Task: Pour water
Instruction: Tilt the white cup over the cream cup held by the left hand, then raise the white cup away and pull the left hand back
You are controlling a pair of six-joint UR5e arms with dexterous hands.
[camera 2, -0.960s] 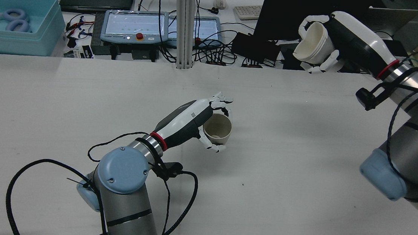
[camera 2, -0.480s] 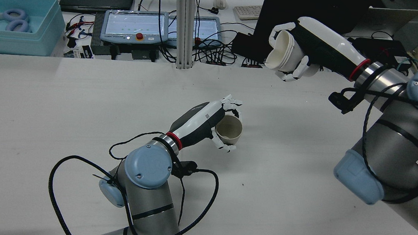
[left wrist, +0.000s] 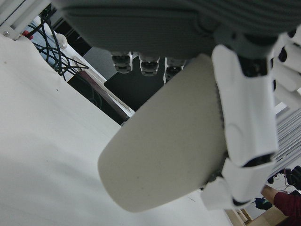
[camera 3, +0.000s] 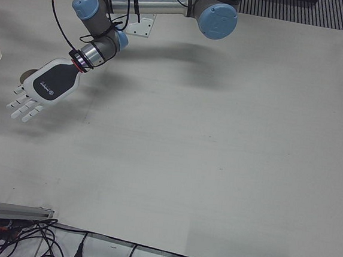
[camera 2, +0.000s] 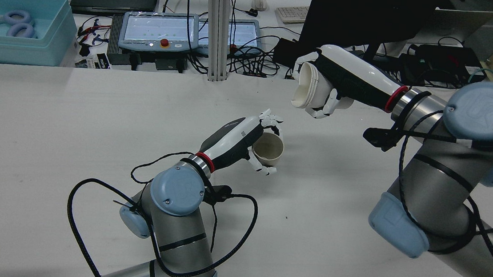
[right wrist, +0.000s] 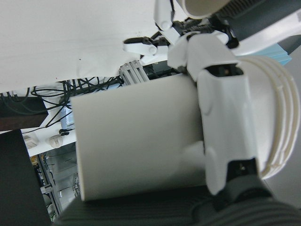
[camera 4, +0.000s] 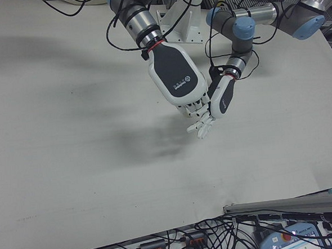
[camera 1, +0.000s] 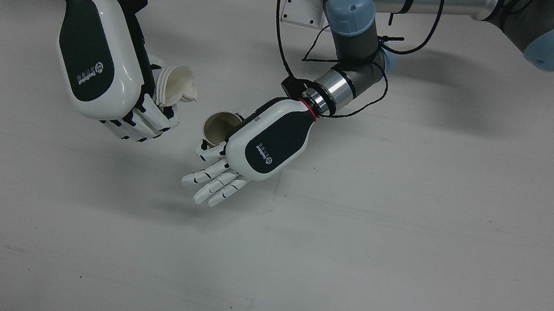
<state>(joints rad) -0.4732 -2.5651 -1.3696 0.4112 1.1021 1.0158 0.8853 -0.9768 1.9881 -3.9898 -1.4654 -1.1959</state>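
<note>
My right hand (camera 2: 345, 82) is shut on a white cup with a ribbed rim (camera 2: 306, 90). It holds the cup in the air, tilted on its side with the mouth toward my left hand. The front view shows this hand (camera 1: 97, 64) and the cup (camera 1: 175, 86) just beside the beige cup (camera 1: 219, 126). My left hand (camera 2: 237, 142) holds the beige cup (camera 2: 269, 148) near the table's middle, with fingers on its far side and thumb on its near side. The left hand view shows the cup (left wrist: 164, 150) against the palm. I can see inside both cups.
A light blue bin (camera 2: 14, 42) stands at the back left beyond the table edge. Two teach pendants (camera 2: 157, 30), a metal post (camera 2: 218, 29) and a dark monitor (camera 2: 351, 13) line the back. A black cable (camera 2: 221, 225) loops around my left arm.
My right hand has swung left and down with the white cup, coming closer to the beige cup. My left arm has shifted a little to the right with its cup.
</note>
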